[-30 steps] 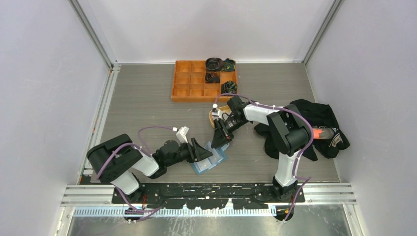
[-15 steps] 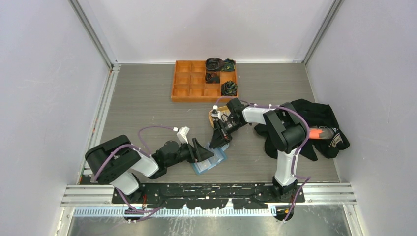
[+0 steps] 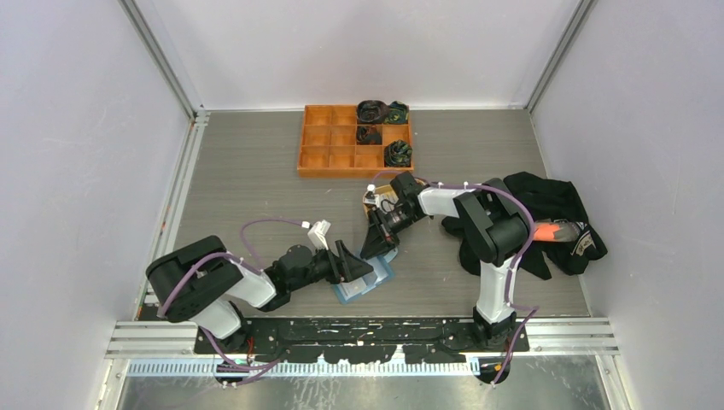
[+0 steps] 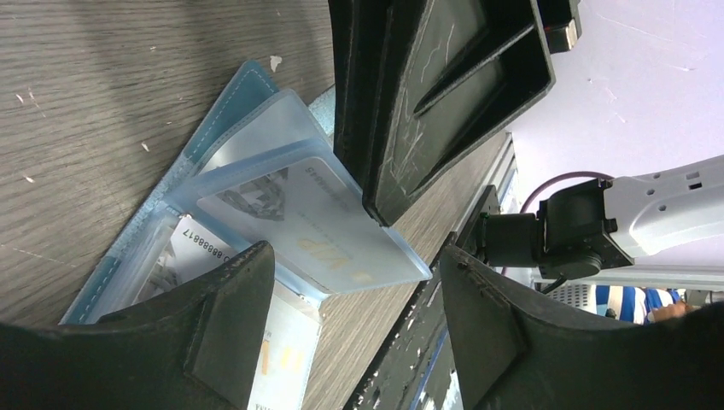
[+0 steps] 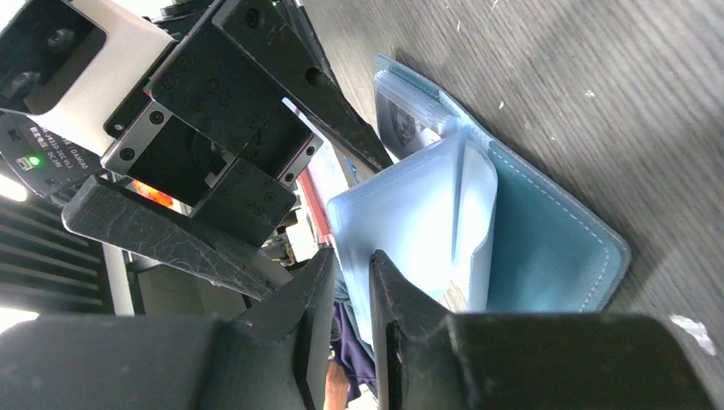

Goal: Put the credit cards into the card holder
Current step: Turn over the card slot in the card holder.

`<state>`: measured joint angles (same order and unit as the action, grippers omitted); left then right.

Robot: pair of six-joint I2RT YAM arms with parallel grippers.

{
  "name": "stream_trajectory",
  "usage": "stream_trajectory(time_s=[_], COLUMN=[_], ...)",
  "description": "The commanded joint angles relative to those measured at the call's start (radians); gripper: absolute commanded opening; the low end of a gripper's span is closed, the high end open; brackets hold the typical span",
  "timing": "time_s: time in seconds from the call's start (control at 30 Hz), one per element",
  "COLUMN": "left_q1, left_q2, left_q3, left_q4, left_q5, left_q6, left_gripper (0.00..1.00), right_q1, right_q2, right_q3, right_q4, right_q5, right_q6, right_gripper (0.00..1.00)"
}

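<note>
Holder lay open on the table, one printed card already tucked inside and a pale VIP card fully inside a lifted clear sleeve, so the job looked begun but unfinished. At the holder's far edge the right gripper had its jaws nearly pressed together at that sleeve's edge. At its left edge the left gripper had its jaws spread, gripping nothing. How many more remained outside the holder could not be told.
</note>
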<state>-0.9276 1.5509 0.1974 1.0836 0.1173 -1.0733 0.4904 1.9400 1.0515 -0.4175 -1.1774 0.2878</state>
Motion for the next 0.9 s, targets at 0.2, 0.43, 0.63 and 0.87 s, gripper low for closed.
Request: stream_trajectory(time_s=[0.2, 0.43, 0.63, 0.87], left_q1=[-0.007, -0.007, -0.006, -0.007], left_q2=[-0.061, -0.076, -0.074, -0.105], left_q3=[0.035, 0.039, 0.039, 0.022], left_q4=[-0.096, -0.137, -0.140, -0.159], left_q5=[-0.048, -0.054, -0.052, -0.059], left_q6=[0.023, 0.022, 0.022, 0.026], left_gripper=[0.71, 0.62, 0.56, 0.52], right_q1=[0.019, 0.019, 0.019, 0.016], right_q2=[0.014, 0.017, 0.021, 0.012], right_q3=[0.005, 0.008, 0.017, 0.055], right_q4=[0.017, 0.013, -0.006, -0.101], right_q5=[-0.031, -0.030, -0.026, -0.010], right_q6=[0.014, 0.011, -0.009, -0.101], right_gripper=[0.24, 0.24, 0.24, 0.34])
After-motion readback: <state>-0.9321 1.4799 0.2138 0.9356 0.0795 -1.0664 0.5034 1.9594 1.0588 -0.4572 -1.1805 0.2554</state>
